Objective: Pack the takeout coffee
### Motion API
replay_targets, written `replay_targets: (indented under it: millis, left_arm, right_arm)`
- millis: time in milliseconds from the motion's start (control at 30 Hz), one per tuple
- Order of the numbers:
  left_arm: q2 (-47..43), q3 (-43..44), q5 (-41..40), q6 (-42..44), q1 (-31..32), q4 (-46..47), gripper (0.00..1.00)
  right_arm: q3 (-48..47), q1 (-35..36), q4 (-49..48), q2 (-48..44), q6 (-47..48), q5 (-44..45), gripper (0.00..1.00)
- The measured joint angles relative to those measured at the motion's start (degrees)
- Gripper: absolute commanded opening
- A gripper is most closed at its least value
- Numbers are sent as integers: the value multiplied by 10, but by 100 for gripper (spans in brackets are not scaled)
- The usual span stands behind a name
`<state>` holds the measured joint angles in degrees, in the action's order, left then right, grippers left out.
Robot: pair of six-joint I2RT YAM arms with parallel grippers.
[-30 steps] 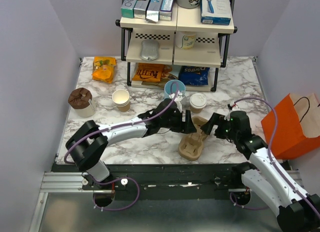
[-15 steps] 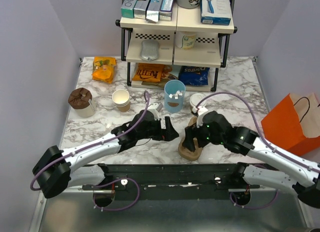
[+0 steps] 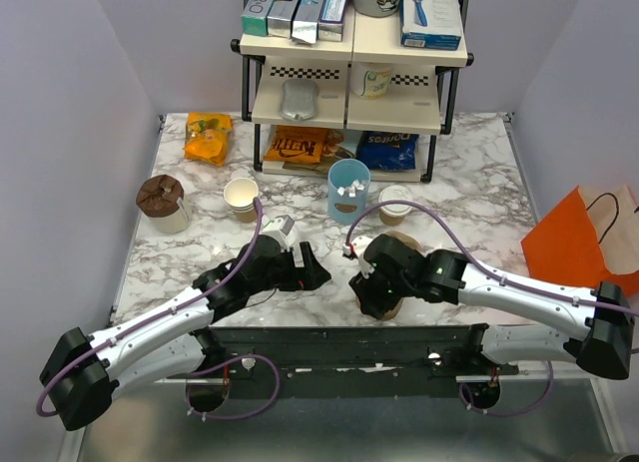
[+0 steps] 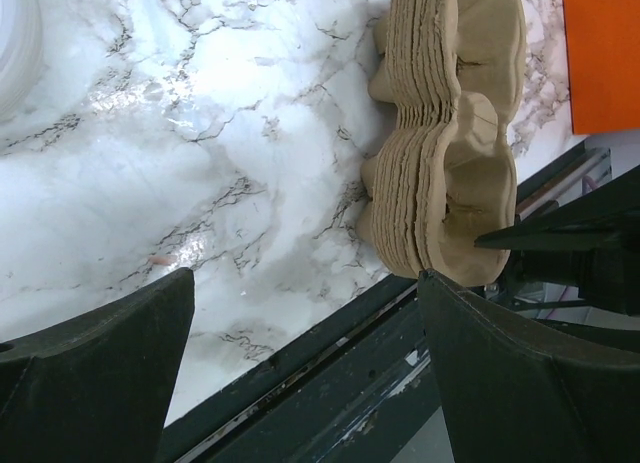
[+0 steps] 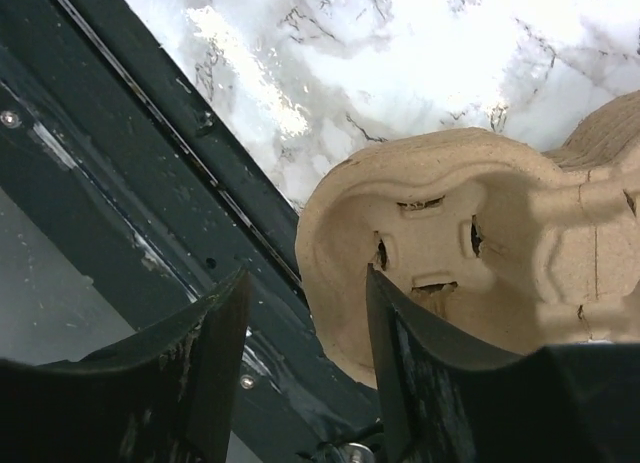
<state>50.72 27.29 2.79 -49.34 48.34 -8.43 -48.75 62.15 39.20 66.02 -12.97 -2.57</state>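
Top external: takeout coffee (image 3: 395,205) upright beyond right gripper (image 3: 371,294) part-open astride carrier (image 3: 392,307) rim; left gripper (image 3: 312,273) wide open, empty

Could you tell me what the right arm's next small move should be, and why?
Probably close the right gripper on the near rim of the tan moulded-pulp cup carrier stack: its jaws straddle that rim without yet pinching it, and the left gripper hangs open, clear of it.

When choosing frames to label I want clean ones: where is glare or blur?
Left wrist: glare on the marble table, left gripper's fingers dark and soft. Right wrist: a glare patch on the marble, cup carrier sharp, right gripper's fingers blurred. Top external: even light, sharp.
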Motion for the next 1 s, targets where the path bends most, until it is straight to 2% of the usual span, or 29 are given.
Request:
replay_targets:
  millis: [233,467,767,933,1000]
  left_arm:
    - [2,0,0,1,0,-2,99]
    - [13,0,1,1,0,-3,99]
    - [17,0,4,3,0,-2,99]
    - [17,0,5,3,0,-3,99]
    - [17,0,5,3,0,-2,99]
  right_arm:
    - [-1,2,4,14,2,19,52]
    - [-1,2,3,23,11,17,36]
    - [-3,2,3,31,11,16,36]
    - [-8,2,3,35,13,12,25]
    - [-9,2,3,35,15,11,13]
